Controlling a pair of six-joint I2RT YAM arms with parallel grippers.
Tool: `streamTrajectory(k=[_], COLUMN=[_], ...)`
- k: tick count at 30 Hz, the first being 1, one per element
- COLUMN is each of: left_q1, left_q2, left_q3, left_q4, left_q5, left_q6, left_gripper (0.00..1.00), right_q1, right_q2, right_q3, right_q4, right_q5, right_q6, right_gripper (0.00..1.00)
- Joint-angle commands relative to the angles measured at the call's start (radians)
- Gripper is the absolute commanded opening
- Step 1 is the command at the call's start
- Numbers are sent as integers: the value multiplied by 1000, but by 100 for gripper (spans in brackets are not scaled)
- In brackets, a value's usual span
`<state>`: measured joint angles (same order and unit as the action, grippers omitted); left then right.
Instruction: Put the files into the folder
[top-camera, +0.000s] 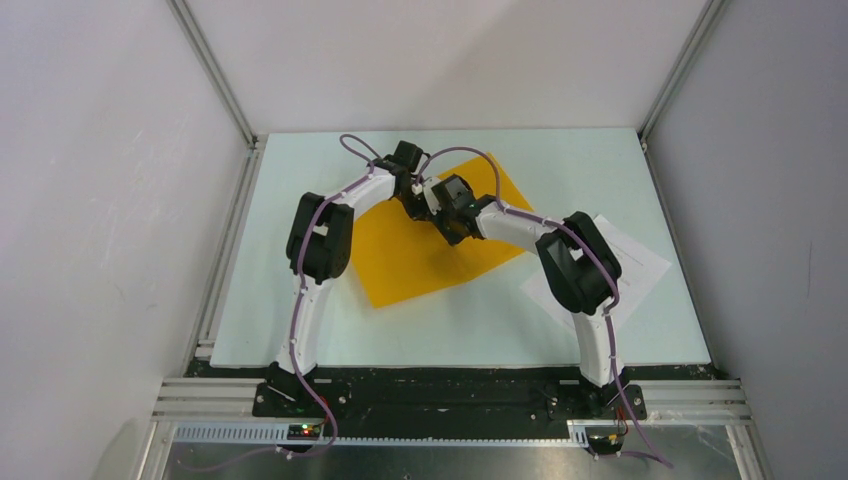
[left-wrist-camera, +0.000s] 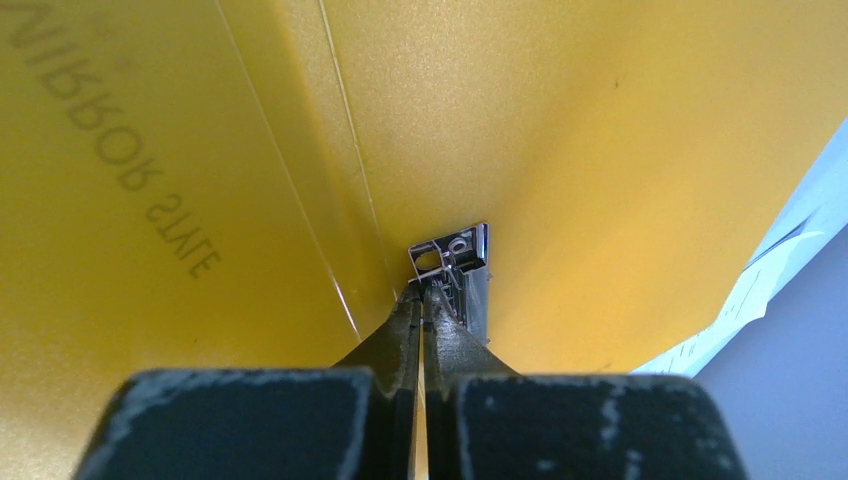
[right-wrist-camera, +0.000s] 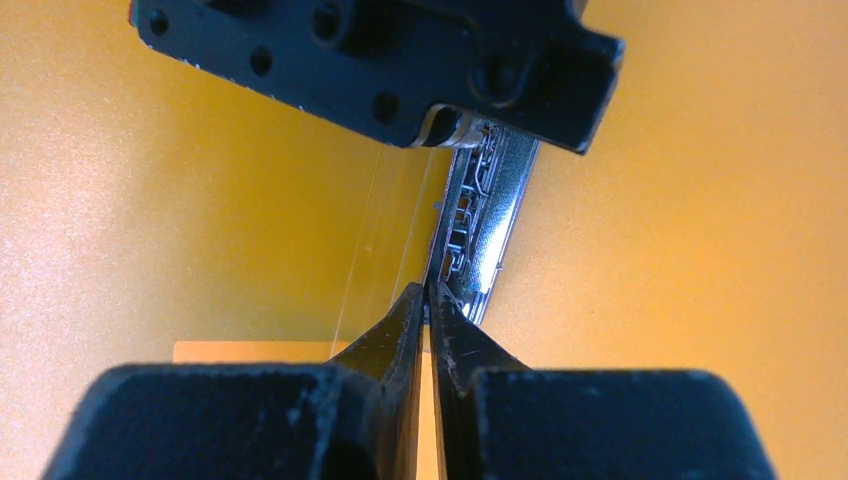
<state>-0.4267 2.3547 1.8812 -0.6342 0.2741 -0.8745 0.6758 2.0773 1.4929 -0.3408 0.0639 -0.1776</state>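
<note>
The orange-yellow folder (top-camera: 420, 260) lies open in the middle of the table. A chrome metal clip (left-wrist-camera: 452, 258) runs along its inner fold and also shows in the right wrist view (right-wrist-camera: 478, 225). My left gripper (top-camera: 413, 190) is shut, its tips (left-wrist-camera: 428, 297) at one end of the clip. My right gripper (top-camera: 447, 207) is shut, its tips (right-wrist-camera: 428, 292) at the other end, facing the left gripper's body (right-wrist-camera: 380, 60). Whether either pinches the clip I cannot tell. The files (top-camera: 612, 262), white printed sheets, lie on the table to the right, partly under my right arm.
The white tabletop (top-camera: 300, 200) is bounded by grey walls with aluminium rails at the left, back and right. A corner of the white sheets (left-wrist-camera: 765, 285) shows past the folder's edge in the left wrist view.
</note>
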Motion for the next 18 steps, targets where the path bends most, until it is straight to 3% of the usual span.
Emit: streamTrajectory(k=[1, 18], left_q1=[2, 3], left_q2=[33, 32], left_q3=[-17, -21], left_q4=[-47, -45], left_q5=[-7, -5], left_q6=[8, 5], left_gripper=[0, 0], right_q1=[-2, 32], right_q2=[27, 70], right_q3=[13, -38], right_q4=[-86, -146], right_q5=[21, 37], right_q6=[-3, -25], right_gripper=[9, 9])
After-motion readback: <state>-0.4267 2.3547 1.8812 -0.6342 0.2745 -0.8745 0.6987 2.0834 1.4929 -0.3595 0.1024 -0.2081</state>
